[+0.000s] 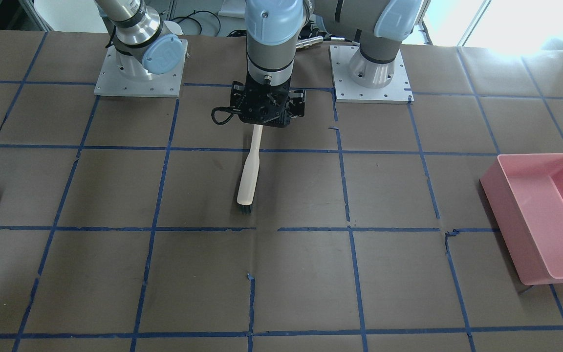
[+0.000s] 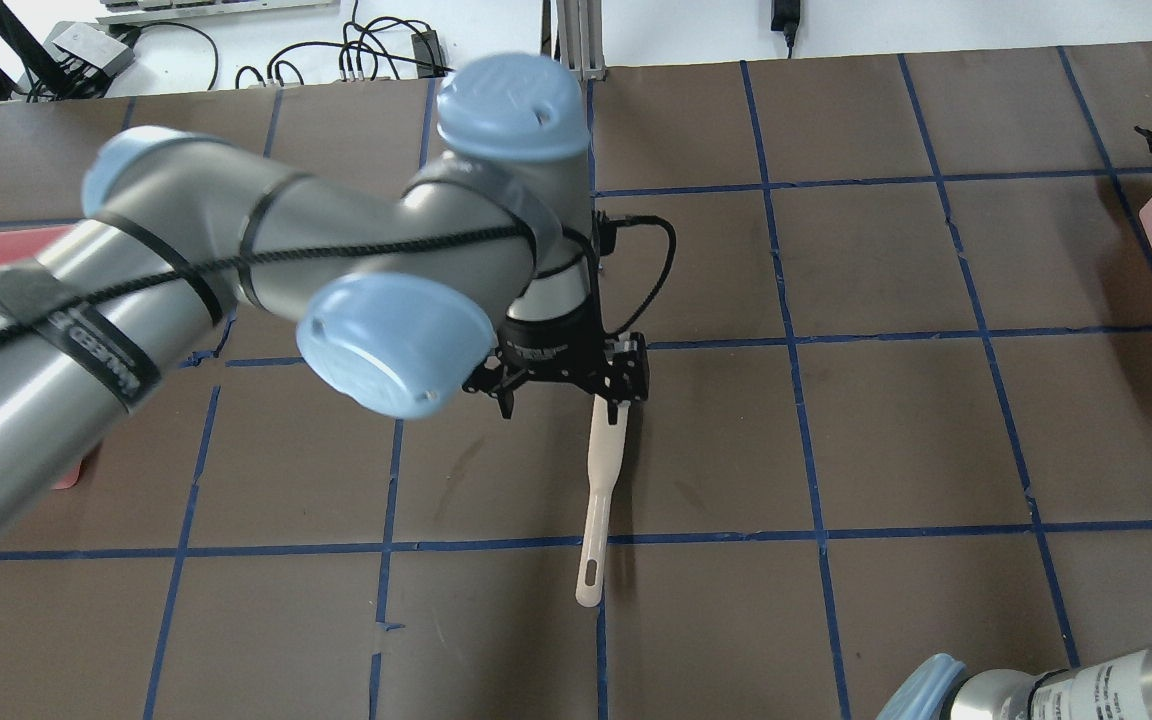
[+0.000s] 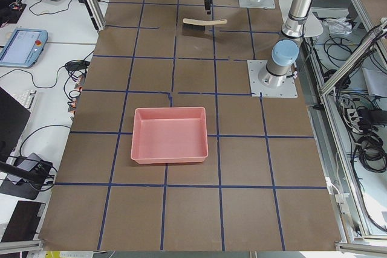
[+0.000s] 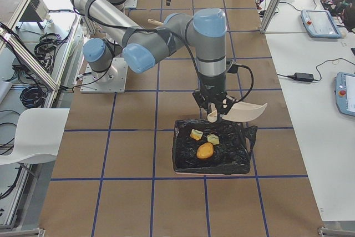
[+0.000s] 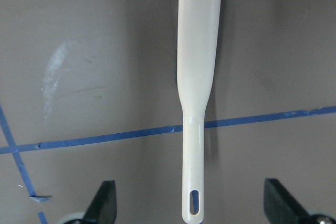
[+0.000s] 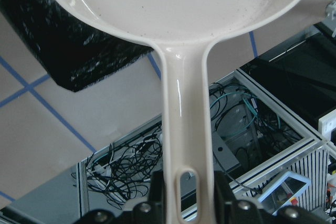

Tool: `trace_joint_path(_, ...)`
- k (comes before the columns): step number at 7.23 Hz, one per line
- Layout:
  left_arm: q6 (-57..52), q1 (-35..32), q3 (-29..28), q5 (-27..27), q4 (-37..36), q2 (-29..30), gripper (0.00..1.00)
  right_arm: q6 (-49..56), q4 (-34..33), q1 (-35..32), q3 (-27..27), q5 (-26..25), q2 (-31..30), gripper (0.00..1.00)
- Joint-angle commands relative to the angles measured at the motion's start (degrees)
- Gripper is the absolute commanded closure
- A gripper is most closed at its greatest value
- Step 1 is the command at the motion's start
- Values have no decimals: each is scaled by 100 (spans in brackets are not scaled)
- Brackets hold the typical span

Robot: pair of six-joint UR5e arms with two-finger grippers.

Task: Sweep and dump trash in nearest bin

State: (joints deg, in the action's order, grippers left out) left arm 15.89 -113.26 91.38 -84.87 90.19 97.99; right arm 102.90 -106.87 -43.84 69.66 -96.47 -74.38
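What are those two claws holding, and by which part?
The right gripper clamps the dustpan by its handle's end. The left gripper holds nothing: it is open over the brush handle.

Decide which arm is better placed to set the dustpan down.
Right. The right gripper is shut on the handle of the dustpan, by the black bin holding the trash. The left gripper hangs open over the brush, far from it.
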Motion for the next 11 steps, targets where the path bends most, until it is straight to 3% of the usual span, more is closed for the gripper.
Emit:
trace_joint_path(1,-916,391,-770,-12,422,-156,0,-1082,404,-684,82,102,-121,100)
trace_joint_path(5,-1149,1058,-614,-65,218,-507,0,-3779,334,-2266,942,137,-121,100)
trace_joint_path(7,-1150,1645,-464,-83,183,-806,0,-4931,334,-2733,1251,155,-112,100)
trace_joint_path(11,-1167,1790,-464,-161,183,-939,0,-7190,-149,-3883,1989,243,-225,100)
